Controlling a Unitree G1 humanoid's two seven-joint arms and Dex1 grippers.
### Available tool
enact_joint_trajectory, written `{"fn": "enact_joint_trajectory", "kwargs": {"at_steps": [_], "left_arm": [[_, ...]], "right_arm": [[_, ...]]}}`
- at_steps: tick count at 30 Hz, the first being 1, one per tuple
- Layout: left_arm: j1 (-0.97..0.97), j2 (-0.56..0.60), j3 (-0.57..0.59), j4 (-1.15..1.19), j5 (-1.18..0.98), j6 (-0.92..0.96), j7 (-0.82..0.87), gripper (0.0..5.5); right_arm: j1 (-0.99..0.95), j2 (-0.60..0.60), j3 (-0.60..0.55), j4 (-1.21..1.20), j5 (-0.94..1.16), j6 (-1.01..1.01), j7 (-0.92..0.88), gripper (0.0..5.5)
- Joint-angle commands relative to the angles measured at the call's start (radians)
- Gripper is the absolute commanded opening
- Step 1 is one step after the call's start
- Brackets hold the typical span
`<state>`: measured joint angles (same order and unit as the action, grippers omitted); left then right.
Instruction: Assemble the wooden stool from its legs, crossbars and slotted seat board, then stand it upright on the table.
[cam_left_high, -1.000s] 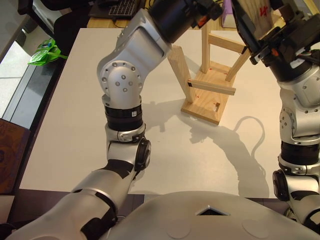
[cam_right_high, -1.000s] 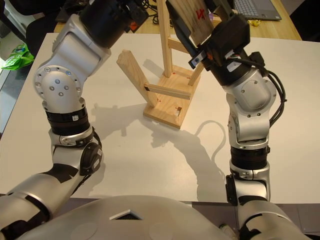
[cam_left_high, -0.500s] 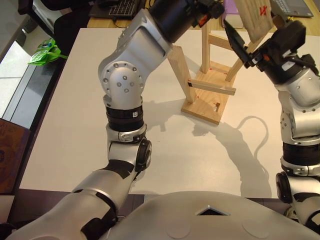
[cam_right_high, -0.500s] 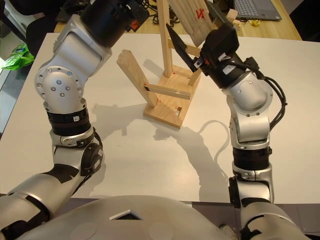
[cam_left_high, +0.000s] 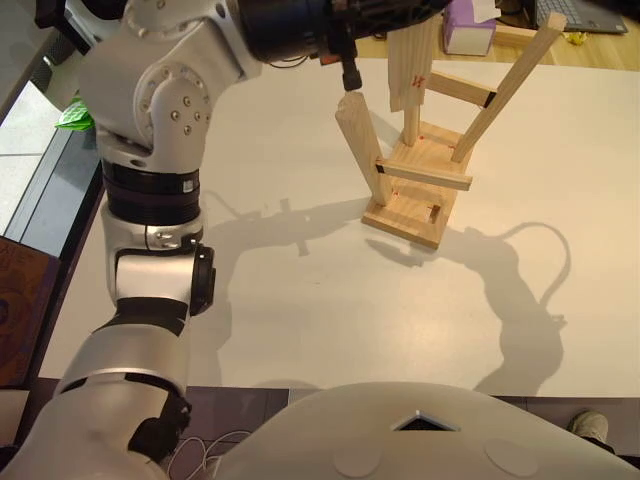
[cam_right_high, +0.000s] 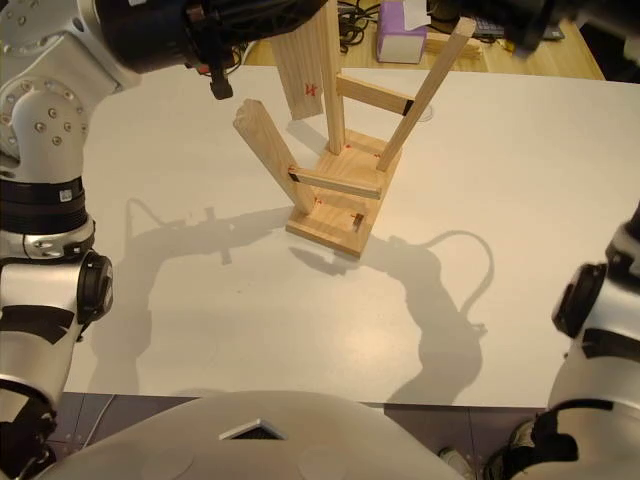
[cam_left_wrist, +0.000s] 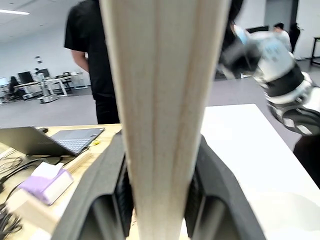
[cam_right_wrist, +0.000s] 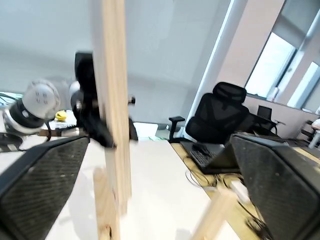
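The stool stands upside down at the far middle of the table, its seat board (cam_left_high: 410, 205) flat on the top. From the board rise a tilted left leg (cam_left_high: 357, 140), a centre leg (cam_left_high: 410, 110) and a right leg (cam_left_high: 510, 80), joined by a low crossbar (cam_left_high: 428, 176) and a high crossbar (cam_left_high: 455, 88). My left gripper (cam_left_wrist: 160, 200) is shut on a loose wooden leg (cam_left_high: 412, 65) with a red mark, hanging over the stool. My right gripper (cam_right_wrist: 160, 185) is open, its fingers (cam_right_wrist: 40, 175) wide apart, up at the far right away from the stool.
The white table (cam_left_high: 300, 330) has free room in front of and beside the stool. A purple box (cam_left_high: 468, 20) and a laptop (cam_left_high: 590, 12) lie on the desk beyond its far edge. A green bag (cam_left_high: 85, 105) sits off the left side.
The right arm has let go and drawn back up and to the right, out over the table's far right. The left arm has swung left, carrying the red-marked leg leftward over the stool.
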<state>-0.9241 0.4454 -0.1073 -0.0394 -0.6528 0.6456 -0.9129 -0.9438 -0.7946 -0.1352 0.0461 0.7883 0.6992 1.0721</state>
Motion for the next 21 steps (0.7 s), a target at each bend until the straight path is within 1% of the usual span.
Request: {"fn": "enact_joint_trajectory", "kwargs": {"at_steps": [1,3,6,8,12,18,21], "left_arm": [[-0.056,-0.030,-0.049,0.012,0.029,0.005,-0.044,1.01],[-0.067,-0.039,-0.060,0.030,0.042,-0.003,-0.067,1.01],[-0.080,-0.047,-0.061,0.064,0.054,-0.015,-0.098,1.01],[-0.087,-0.051,-0.060,0.078,0.062,-0.019,-0.109,1.01],[-0.093,-0.060,-0.059,0.092,0.083,-0.026,-0.125,1.01],[-0.109,-0.082,-0.051,0.091,0.097,-0.025,-0.121,1.01],[-0.120,-0.097,-0.056,0.090,0.100,-0.025,-0.121,1.01]], "right_arm": [[-0.172,0.085,0.073,0.126,-0.001,0.046,0.071,5.22],[-0.214,0.099,0.090,0.146,0.020,0.092,0.126,5.22],[-0.274,0.106,0.086,0.184,0.037,0.145,0.178,5.22],[-0.295,0.108,0.093,0.200,0.019,0.152,0.201,4.93],[-0.312,0.117,0.106,0.211,-0.013,0.147,0.224,4.13],[-0.260,0.093,0.163,0.173,-0.069,0.147,0.283,2.97],[-0.229,0.084,0.175,0.143,-0.076,0.155,0.311,2.50]]}}
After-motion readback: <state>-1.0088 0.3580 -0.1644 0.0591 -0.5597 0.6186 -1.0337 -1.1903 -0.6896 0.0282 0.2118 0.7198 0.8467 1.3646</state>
